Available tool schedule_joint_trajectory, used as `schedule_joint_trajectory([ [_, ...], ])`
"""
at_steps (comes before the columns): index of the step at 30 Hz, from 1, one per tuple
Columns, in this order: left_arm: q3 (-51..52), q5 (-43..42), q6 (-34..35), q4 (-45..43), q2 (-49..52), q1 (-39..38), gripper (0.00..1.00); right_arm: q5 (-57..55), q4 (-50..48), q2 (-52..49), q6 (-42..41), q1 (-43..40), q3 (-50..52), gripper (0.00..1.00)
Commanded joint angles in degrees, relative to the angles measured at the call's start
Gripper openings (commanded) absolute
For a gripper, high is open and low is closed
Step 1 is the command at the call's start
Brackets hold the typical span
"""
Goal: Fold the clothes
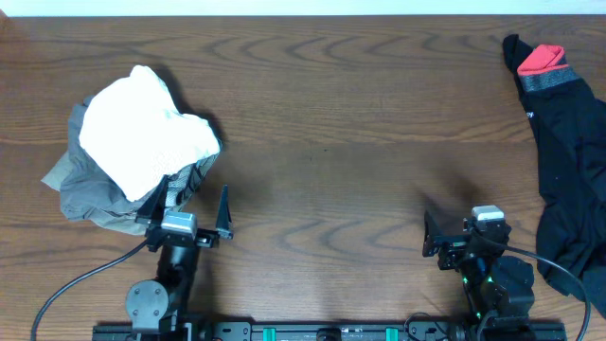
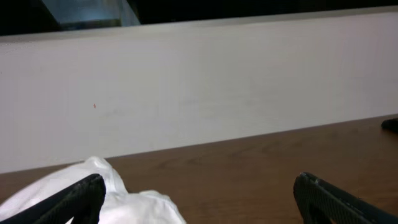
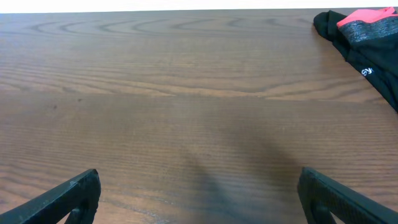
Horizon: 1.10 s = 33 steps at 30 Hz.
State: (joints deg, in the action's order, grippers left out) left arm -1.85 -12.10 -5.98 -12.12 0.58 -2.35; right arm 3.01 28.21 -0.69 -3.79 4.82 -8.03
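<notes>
The clothes lie in two heaps. A crumpled white T-shirt (image 1: 142,128) rests on a grey-khaki piece (image 1: 80,194) at the left, and its print is hidden. A black-and-red garment (image 1: 568,161) sprawls down the right edge. My left gripper (image 1: 189,210) is open just below the white heap's near right corner, with its left finger at the cloth. In the left wrist view the white T-shirt (image 2: 143,208) bulges beside the left finger (image 2: 81,196). My right gripper (image 1: 464,235) is open over bare wood, left of the black garment (image 3: 367,43).
The wooden table (image 1: 322,142) stretches between the two heaps. A pale wall (image 2: 199,93) runs behind its far edge. Black cables (image 1: 76,284) loop from both grippers out to the sides and down to the near edge.
</notes>
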Motion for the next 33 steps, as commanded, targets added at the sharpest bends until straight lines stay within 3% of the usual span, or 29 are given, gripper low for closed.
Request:
schedule_joint_trajectory([
  [1,1.62,-0.52,0.50,0.31,-0.48,0.13,0.98,0.22,-0.13,0.37,0.66,-1.01,0.20,0.99],
  [6,1.64,-0.50,0.48,3.17,-0.48,0.13,0.98,0.22,-0.13,0.37,0.66,-1.01,0.20,0.99],
  [13,1.62,-0.50,0.50,15.13,-0.24,0.13,0.98,0.22,-0.13,0.37,0.66,-1.01,0.20,0.99],
  [33,1.62,-0.52,0.50,14.91,0.44,0.13,0.98,0.22,-0.13,0.37,0.68,-1.01,0.20,0.99],
])
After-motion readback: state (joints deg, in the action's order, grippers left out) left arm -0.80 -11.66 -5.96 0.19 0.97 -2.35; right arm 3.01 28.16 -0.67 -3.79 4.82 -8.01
